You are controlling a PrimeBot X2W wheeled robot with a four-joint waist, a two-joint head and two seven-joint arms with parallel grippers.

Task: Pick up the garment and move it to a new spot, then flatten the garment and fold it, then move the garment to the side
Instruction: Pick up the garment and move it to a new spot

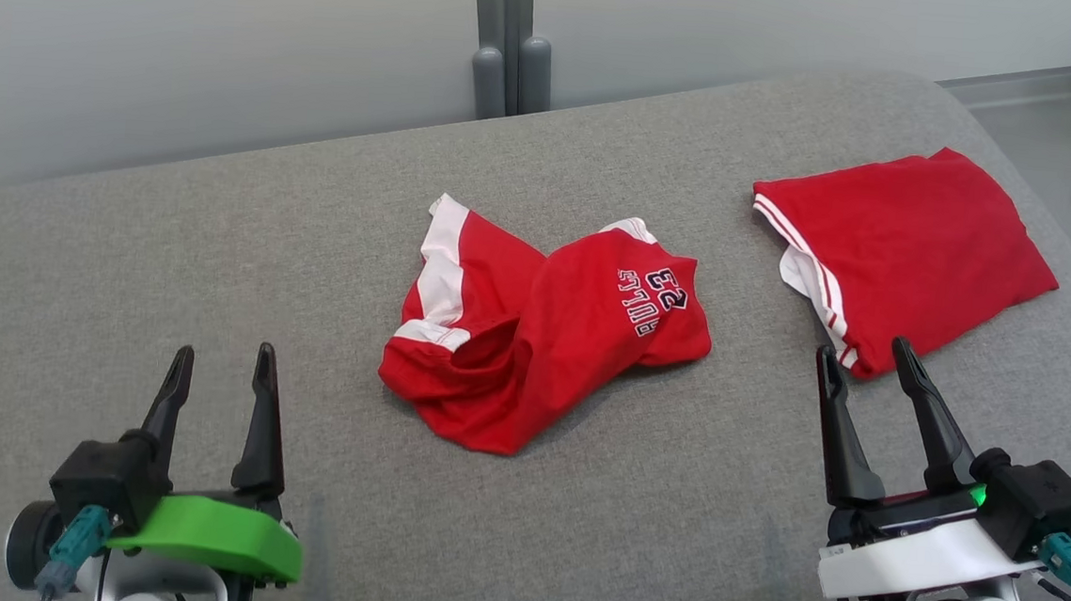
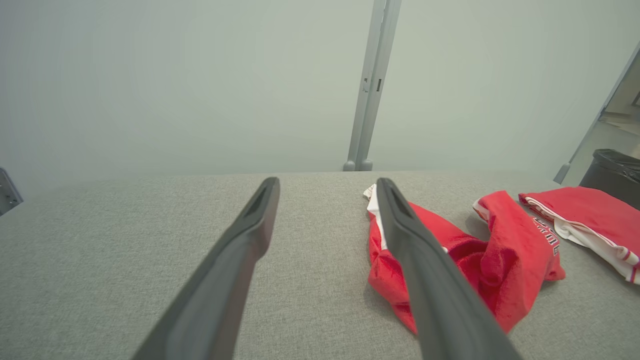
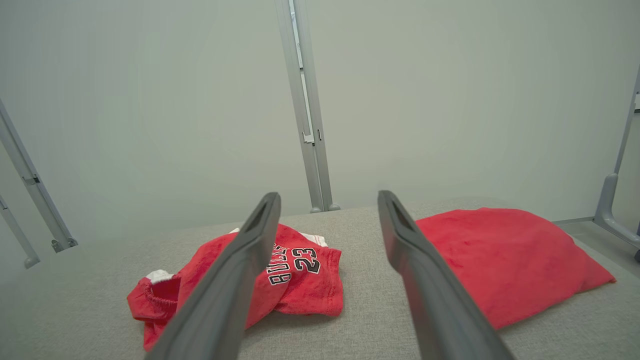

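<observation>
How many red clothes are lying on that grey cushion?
2. A crumpled garment printed with 23 lies in the middle of the grey cushion. A folded garment lies farther back on the robot's right. I see no others, though folds could hide something small.

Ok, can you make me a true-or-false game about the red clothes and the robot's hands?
1. A crumpled red garment and a folded red garment both lie on the gray cushion. True.
2. The crumpled red garment shows the number 23. True.
3. The left gripper is holding the crumpled red garment. False: it is open, apart from the garment, and holds nothing.
4. The folded red garment lies on the robot's left side. False: it lies on the right side, near the right gripper.
5. The right gripper is open. True.
</observation>
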